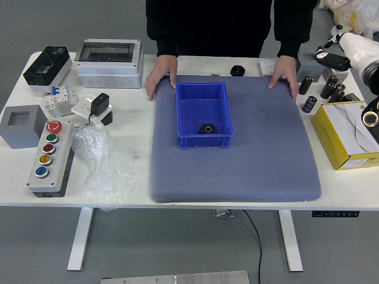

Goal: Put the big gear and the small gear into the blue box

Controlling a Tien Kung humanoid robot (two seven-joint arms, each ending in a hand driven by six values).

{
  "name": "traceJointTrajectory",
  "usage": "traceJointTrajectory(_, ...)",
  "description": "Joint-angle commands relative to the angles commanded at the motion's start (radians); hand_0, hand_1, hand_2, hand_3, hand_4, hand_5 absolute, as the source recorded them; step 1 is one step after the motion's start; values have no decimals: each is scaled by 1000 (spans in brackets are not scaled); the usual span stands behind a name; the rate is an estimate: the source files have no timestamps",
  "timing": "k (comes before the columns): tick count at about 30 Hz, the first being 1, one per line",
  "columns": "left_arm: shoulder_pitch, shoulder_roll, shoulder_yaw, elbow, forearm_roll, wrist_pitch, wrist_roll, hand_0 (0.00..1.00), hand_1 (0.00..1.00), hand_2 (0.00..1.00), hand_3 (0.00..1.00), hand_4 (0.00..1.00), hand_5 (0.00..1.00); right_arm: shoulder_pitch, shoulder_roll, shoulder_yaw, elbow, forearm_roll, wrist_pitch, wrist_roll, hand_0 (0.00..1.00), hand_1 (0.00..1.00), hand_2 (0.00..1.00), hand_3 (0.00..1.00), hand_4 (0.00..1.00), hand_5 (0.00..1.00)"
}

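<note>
We see the black gear [208,128] well apart from the right robot hand [323,49], leftward and nearer us; that hand's fingers are spread, gripping nothing. The blue box [204,106] holds the gear near its near wall. It looks round and toothed. A person's hands [161,74] rest at the mat's [249,171] far corners.

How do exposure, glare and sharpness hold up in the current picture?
Head view: even light, soft shadows; the white tabletop is bright, and the clear plastic bag blends hazily into it, with small glints. The black sleeves show little detail. The dark gear in the blue box looks sharp enough to make out teeth.
</note>
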Motion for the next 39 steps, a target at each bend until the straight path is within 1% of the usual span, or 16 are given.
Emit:
traceJointTrajectory(9, -2, -1, -1, 0, 0, 0, 0, 868, 849, 840, 805, 615, 372, -22, -11, 33, 12, -10, -24, 19, 927, 874, 910, 825, 430, 998)
traceJointTrajectory(10, -2, -2, -1, 0, 0, 0, 0, 869, 849, 840, 805, 615, 373, -24, -12, 36, 13, -10, -27, 21, 932, 878, 910, 834, 445, 998)
traceJointTrajectory(15, -2, -2, 1, 0, 0, 0, 0, 869, 849, 840, 805, 615, 373, -34, -17, 48, 21, -13, -57, 41, 932, 878, 910, 834, 445, 998)
traceJointTrajectory(16, -2, -2, 2, 0, 0, 0, 0, 868, 849, 840, 806, 615, 372, -36, -18, 50, 23, -13, -63, 46, 934, 880, 910, 858, 498, 998)
traceJointTrajectory(20, -2, -1, 5, 0, -1, 0, 0, 868, 849, 840, 806, 615, 372, -42, -23, 55, 27, -7, -74, 55, 934, 880, 910, 858, 498, 998)
traceJointTrajectory(21, -2, 0, 5, 0, -1, 0, 0, 868, 849, 840, 806, 615, 372, -44, -24, 55, 29, -5, -75, 56, 934, 880, 910, 858, 498, 998)
traceJointTrajectory(22, -2, 0, 6, 0, -1, 0, 0, 867, 849, 840, 804, 614, 373, -46, -26, 54, 31, -3, -75, 56, 935, 878, 906, 859, 553, 998)
traceJointTrajectory(27, -3, 0, 7, 0, 0, 0, 0, 867, 849, 840, 804, 614, 373, -54, -36, 47, 37, -2, -65, 48, 935, 878, 906, 859, 553, 998)
traceJointTrajectory(28, -3, 0, 7, 0, 0, 0, 0, 868, 849, 840, 804, 615, 372, -56, -39, 45, 39, -2, -62, 46, 937, 876, 903, 859, 614, 998)
traceJointTrajectory(39, -5, 3, 14, 0, 0, 0, 0, 868, 849, 840, 804, 615, 374, -74, -62, 30, 73, -8, -46, 35, 937, 872, 891, 852, 602, 998)
